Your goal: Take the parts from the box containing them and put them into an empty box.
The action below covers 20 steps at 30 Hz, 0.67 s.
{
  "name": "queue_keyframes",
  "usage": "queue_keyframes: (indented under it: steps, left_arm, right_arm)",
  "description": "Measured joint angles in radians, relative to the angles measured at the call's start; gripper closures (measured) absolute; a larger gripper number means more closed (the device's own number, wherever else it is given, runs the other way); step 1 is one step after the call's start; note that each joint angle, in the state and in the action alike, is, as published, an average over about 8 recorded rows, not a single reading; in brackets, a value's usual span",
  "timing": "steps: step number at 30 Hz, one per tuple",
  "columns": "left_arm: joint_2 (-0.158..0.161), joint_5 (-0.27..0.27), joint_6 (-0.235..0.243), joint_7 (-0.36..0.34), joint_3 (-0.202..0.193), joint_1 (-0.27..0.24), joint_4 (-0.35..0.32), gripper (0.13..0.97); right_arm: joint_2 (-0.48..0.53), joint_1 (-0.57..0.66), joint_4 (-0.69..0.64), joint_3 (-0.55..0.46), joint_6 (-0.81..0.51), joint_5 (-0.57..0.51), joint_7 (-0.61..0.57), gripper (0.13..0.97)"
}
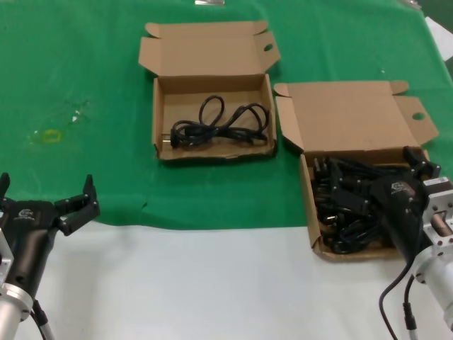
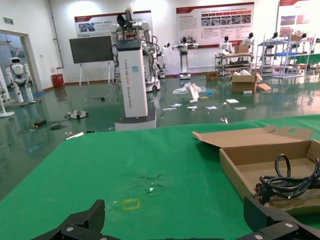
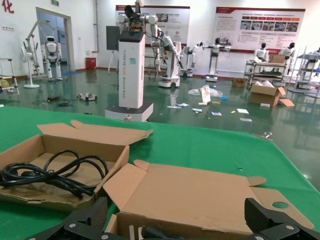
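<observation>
The nearer brown box (image 1: 354,117) on the right holds a pile of several black cables (image 1: 343,205). My right gripper (image 1: 386,185) hangs just over that pile, open and holding nothing. In the right wrist view its fingers (image 3: 92,215) stand wide apart over the box's back wall, with the raised lid (image 3: 200,192) ahead. The farther box (image 1: 212,85) holds one coiled black cable (image 1: 219,126); this box also shows in the right wrist view (image 3: 30,150) and in the left wrist view (image 2: 250,157). My left gripper (image 1: 46,195) is open and empty at the near left, over the cloth's edge.
A green cloth (image 1: 85,71) covers the far part of the white table (image 1: 198,283). A small yellow square mark (image 1: 51,136) lies on the cloth at the left, and also shows in the left wrist view (image 2: 131,204). Both lids stand open at the far side.
</observation>
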Motion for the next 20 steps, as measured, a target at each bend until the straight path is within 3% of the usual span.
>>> queue_keyframes:
  steps: [20]
  left_arm:
    - [0.0, 0.0, 0.0, 0.0, 0.0, 0.0, 0.0, 0.132]
  right_arm:
    - [0.0, 0.0, 0.0, 0.0, 0.0, 0.0, 0.0, 0.129]
